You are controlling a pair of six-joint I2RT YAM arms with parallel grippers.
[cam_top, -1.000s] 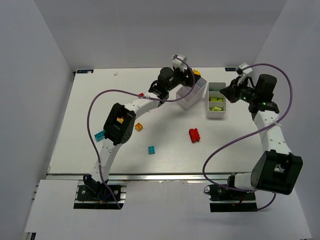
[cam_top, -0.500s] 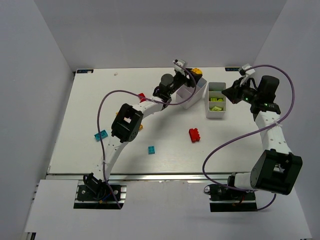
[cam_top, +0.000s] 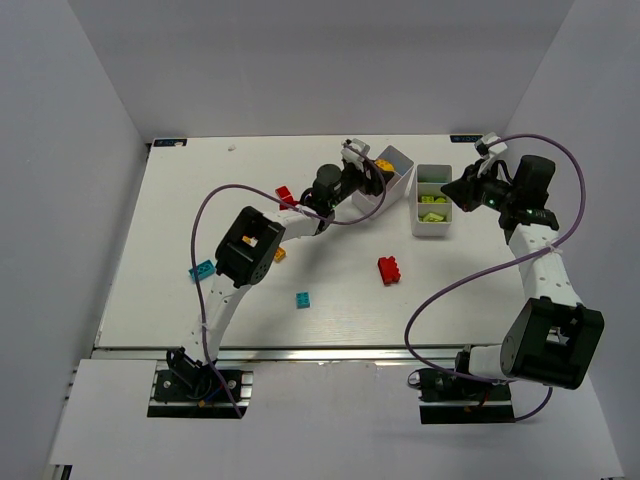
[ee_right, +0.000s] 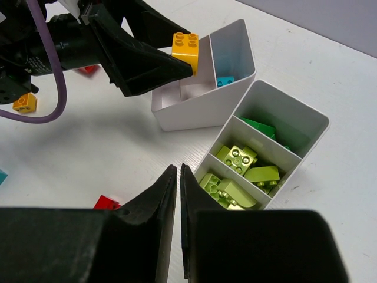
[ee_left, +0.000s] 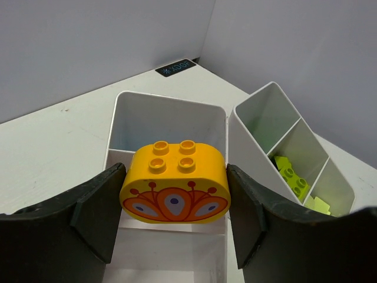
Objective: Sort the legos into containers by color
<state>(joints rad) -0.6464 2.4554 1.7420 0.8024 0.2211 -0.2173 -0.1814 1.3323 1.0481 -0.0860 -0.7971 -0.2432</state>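
Observation:
My left gripper [ee_left: 175, 197] is shut on a yellow-orange rounded lego [ee_left: 175, 183] with a painted fan pattern, held above the left white container [ee_left: 171, 105]. From above, that lego [cam_top: 383, 165] hangs over the same container [cam_top: 372, 203]. The right container [cam_top: 433, 228] holds lime legos [ee_right: 238, 158] and dark green ones [ee_right: 259, 127]. A cyan lego [ee_right: 224, 81] lies in the left container [ee_right: 194, 112]. My right gripper [ee_right: 178, 170] hovers beside the right container [ee_right: 297, 159], shut and holding nothing.
Loose legos lie on the white table: a red one [cam_top: 389, 269] mid-table, another red [cam_top: 285, 194] by the left arm, two orange ones [cam_top: 278, 254], and two cyan ones [cam_top: 302, 299] [cam_top: 201, 269]. The left arm's purple cable loops over the table's left half.
My left gripper has carried the yellow-orange lego a little lower over the left container. My right arm has barely moved.

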